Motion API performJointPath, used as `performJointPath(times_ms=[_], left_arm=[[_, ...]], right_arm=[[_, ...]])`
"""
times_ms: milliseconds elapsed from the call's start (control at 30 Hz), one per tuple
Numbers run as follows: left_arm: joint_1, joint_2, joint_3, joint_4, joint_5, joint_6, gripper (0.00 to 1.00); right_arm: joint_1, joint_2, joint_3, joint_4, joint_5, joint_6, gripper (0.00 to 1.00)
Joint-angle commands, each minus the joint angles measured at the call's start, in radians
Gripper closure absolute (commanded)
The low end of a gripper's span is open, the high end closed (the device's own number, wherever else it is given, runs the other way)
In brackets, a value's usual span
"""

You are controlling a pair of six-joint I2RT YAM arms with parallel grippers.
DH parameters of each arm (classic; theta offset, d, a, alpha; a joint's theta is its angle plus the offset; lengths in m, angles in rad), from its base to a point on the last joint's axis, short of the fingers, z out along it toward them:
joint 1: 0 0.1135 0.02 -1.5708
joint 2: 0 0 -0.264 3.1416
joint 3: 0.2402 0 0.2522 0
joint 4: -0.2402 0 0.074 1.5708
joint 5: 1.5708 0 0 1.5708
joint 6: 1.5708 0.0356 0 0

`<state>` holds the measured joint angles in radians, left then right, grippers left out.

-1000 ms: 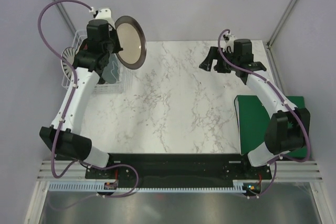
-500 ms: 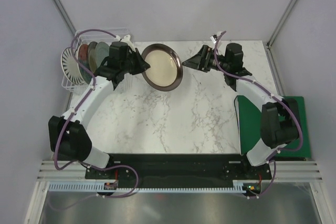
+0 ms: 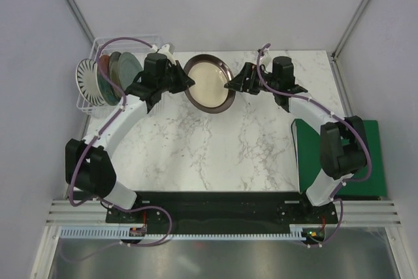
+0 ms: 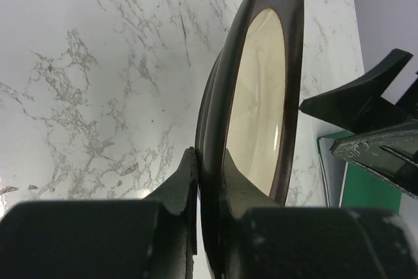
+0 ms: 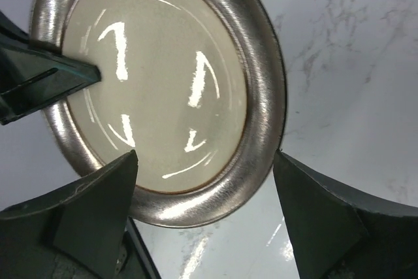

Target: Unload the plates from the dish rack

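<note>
The dish rack (image 3: 83,104) is sitting at the far left corner of the tabletop (image 3: 215,155). The other plates (image 3: 117,68) are standing on edge in it, with the striped plate (image 3: 85,82) at the outer end. A green board (image 3: 339,155) is lying along the right edge, partly under the right arm. Between them, the brown plate (image 3: 209,83) is hanging over the far middle of the tabletop, well apart from both rack and board. Its far rim is sitting near the back edge. The left arm is reaching across from beside the rack. The left hand (image 4: 209,181) is gripping the plate's left rim, one finger on the beige face and one behind. The plate is tilting, its face turned towards the right arm. The right hand (image 5: 206,207) is pointing at that face from the opposite side, its fingers (image 5: 320,213) spread wide open, one to either side of the rim. I can't tell whether either is touching it.
</note>
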<state>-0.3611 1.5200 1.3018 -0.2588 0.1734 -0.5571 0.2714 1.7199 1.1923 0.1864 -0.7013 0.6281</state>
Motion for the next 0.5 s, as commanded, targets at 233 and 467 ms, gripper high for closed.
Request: performJointPath(times_ms=[233,467], left_arm=[[-0.001,-0.073,0.031,0.220,0.058,-0.049,0.98],[-0.001,-0.063,-0.035,0.329,0.141,-0.112,0.98]], right_arm=[[-0.008,-0.007,0.013,-0.148,0.117,-0.121,0.13],[-0.008,0.116,0.000,0.276,-0.154,0.111,0.23]])
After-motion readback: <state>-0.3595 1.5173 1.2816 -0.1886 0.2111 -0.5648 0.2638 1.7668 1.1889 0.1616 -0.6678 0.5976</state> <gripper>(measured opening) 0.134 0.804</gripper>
